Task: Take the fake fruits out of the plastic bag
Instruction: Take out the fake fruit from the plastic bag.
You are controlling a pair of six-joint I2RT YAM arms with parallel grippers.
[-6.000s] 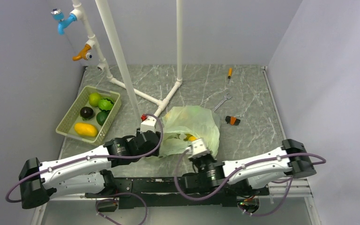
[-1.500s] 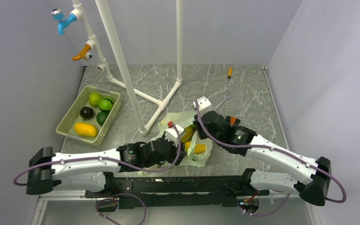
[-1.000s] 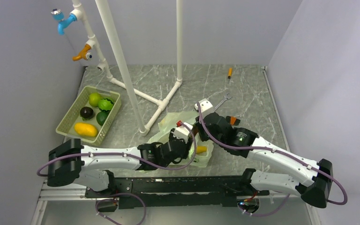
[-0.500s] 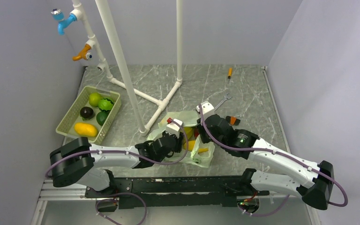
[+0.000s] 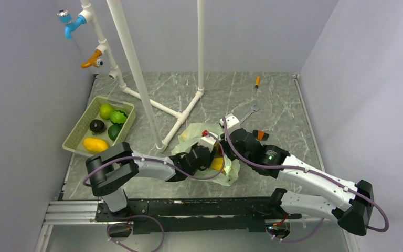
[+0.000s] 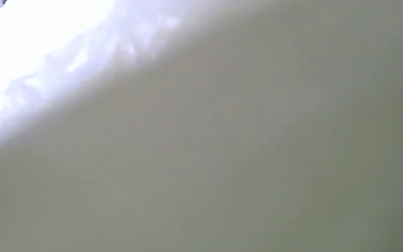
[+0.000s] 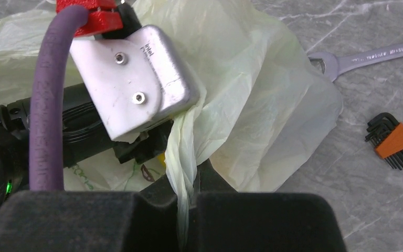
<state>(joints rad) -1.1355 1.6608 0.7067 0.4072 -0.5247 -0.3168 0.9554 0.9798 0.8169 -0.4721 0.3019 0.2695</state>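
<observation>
Right claw (image 7: 186, 190) clenched on bag (image 7: 252, 105); left claw (image 5: 209, 155) buried inside, state can't tell. Step: reaching yellow fruit (image 5: 216, 164). Next: grab it, pull out.

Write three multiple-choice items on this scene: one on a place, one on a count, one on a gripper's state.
1. The pale-green slotted plastic basket sits:
A) at the left edge of the grey marbled table
B) at its right edge
C) at its middle

2. Glossy toy fruits in that basket:
A) three
B) five
C) eight

3. The right gripper is:
A) wide open
B) shut on nothing
C) shut on a twisted strip of the translucent pale-green plastic bag

Key:
1 A, it lies far left in the top view.
2 B, one yellow, three green and one dark show.
3 C, the strip runs between its closed fingers.
</observation>
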